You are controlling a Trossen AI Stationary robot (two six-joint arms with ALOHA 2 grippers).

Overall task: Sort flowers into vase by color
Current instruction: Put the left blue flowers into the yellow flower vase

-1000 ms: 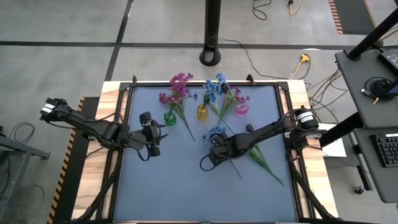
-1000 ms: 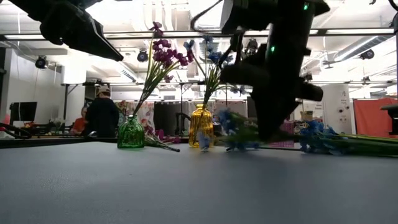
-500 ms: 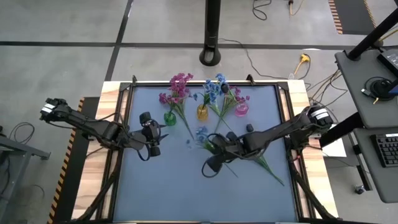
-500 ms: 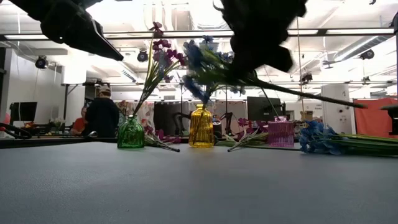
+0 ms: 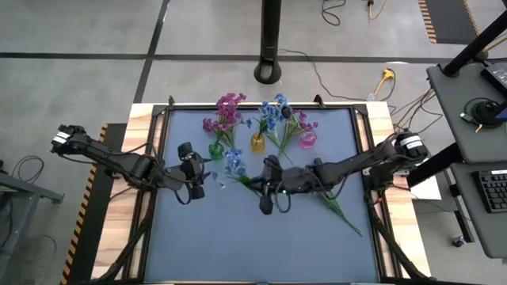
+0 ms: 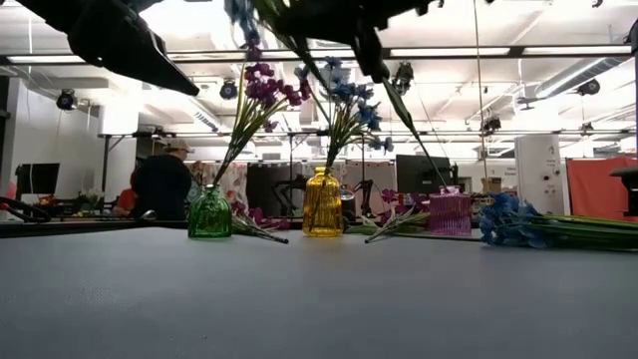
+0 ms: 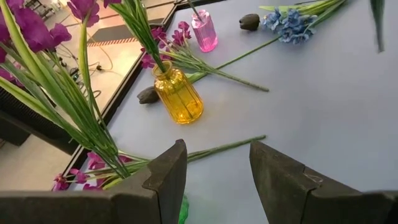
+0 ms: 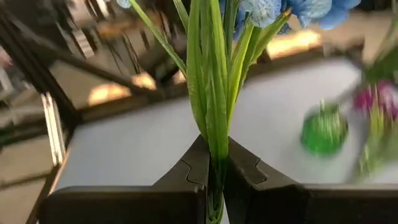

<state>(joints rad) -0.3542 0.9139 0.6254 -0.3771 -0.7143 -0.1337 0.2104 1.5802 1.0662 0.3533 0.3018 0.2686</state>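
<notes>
At tabletop rear [image 5: 333, 119], green vase [image 5: 216, 149] holds magenta sprigs, yellow vase [image 5: 257, 143] blue, pink vase [image 5: 307, 140] few stems. Right end effector [image 5: 265, 184] clamped on blue sprig [image 5: 234, 164], aloft mid-table. Left end effector [image 5: 194, 170] apart, empty, waiting. Several flowers lie unsorted; task roughly midway.

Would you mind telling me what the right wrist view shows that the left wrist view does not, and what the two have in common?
Only the right wrist view shows the right gripper with its fingers shut on the green stem of a blue flower, with the green vase blurred behind.

Only the left wrist view shows the left gripper with its fingers open and empty, the yellow vase, the pink vase, and another blue flower lying on the table.

Both show the grey table and pink flowers.
</notes>
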